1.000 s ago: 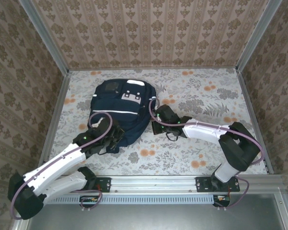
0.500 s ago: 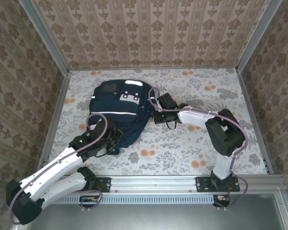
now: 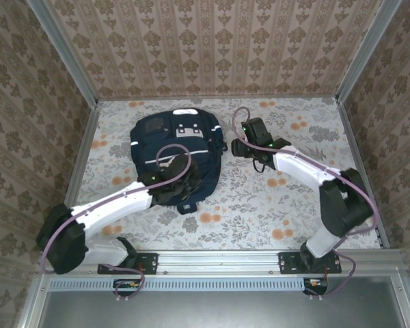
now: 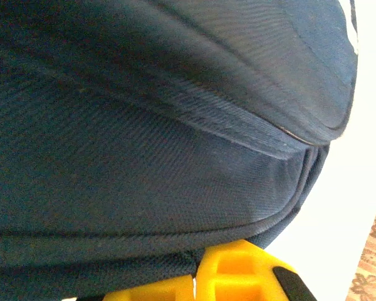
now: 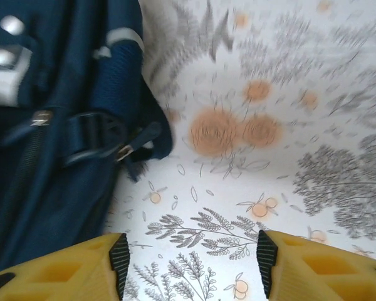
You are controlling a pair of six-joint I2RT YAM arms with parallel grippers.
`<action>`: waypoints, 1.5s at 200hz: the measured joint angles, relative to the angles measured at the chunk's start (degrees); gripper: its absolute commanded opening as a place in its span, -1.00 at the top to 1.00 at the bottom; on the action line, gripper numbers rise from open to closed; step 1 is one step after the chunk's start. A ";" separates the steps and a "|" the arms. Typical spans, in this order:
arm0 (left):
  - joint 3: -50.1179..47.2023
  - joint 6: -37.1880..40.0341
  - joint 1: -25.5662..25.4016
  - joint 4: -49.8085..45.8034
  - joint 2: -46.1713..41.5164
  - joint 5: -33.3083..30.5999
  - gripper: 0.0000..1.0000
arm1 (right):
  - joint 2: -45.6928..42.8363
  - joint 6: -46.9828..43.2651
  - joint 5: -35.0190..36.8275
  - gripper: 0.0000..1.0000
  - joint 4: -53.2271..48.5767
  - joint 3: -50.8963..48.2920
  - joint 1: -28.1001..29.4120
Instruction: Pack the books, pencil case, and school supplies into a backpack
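The navy backpack [image 3: 174,147] lies flat on the floral cloth, left of centre, its white patch towards the far wall. My left gripper [image 3: 184,187] is at its near edge. In the left wrist view the yellow fingers [image 4: 238,276] are shut together, with a fold of navy backpack [image 4: 144,125] fabric pinched at their tips. My right gripper [image 3: 240,143] hovers just right of the backpack's upper side. In the right wrist view, this gripper [image 5: 191,251] is open over bare cloth, beside the backpack [image 5: 62,75] and its strap buckle [image 5: 91,135]. The books, pencil case and school supplies are hidden.
Patterned walls close in the table [image 3: 294,205] on three sides. A metal rail [image 3: 219,260] runs along the near edge, carrying both arm bases. Open floral cloth stretches right of and in front of the backpack.
The backpack slid towards the far wall and straightened. My right gripper opened, let go of the backpack's right side and moved farther away. My left arm swung right, still shut at the near edge.
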 measured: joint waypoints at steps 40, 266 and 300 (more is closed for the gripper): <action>9.40 2.08 0.00 1.92 10.64 1.60 0.53 | -12.15 -0.22 4.26 -0.54 -0.42 -4.87 -0.35; -13.86 63.95 46.47 2.62 -14.73 -13.49 -1.00 | -27.08 -17.29 24.30 -0.99 27.32 -40.94 -9.66; -20.57 69.72 50.07 19.54 -7.43 -11.37 -1.00 | -18.88 -17.70 19.74 -0.99 40.83 -41.81 -15.06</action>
